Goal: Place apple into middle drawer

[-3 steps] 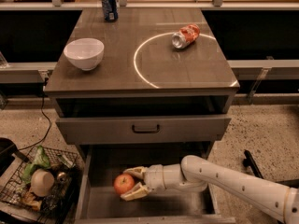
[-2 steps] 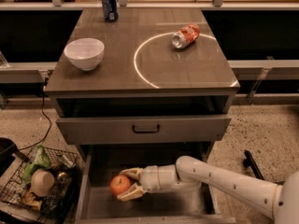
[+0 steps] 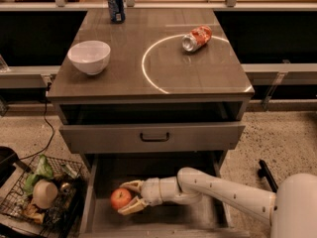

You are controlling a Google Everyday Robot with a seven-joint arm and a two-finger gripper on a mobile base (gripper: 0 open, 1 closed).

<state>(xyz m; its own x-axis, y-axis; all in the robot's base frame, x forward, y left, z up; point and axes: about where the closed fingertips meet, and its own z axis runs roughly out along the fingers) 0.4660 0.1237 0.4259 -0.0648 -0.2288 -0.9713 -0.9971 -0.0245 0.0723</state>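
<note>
- Pincer (image 3: pixel 122 199) sits low inside the open drawer (image 3: pixel 198 221), toward its left side, its two fingers (image 3: pixel 132 185) clasped above and below the apple (image 3: pixel 120 198).
- Apple is held over the drawer floor near the left wall; I cannot tell whether it touches the floor.
- Handling, as I judge it: firm, smooth-skinned and fairly light, but round, so it may roll once freed. Its skin bruises under a hard squeeze or a drop. The widest part is the best place to hold it, as the fingers do now.
- Arm (image 3: pixel 223 195) reaches in from the right, across the drawer's right wall.
- Drawer front (image 3: pixel 154 137) with a dark handle hangs closed just above; it overhangs the rear of the open drawer, so lifting straight up could knock against it.
- Desk (image 3: pixel 198 78) above carries a white bowl (image 3: pixel 89 57), a crushed can (image 3: pixel 196 37) and a blue can (image 3: pixel 116 5), all well apart from the apple.
- Wire basket (image 3: pixel 20 212) of odds stands on the ground left of the drawer.
</note>
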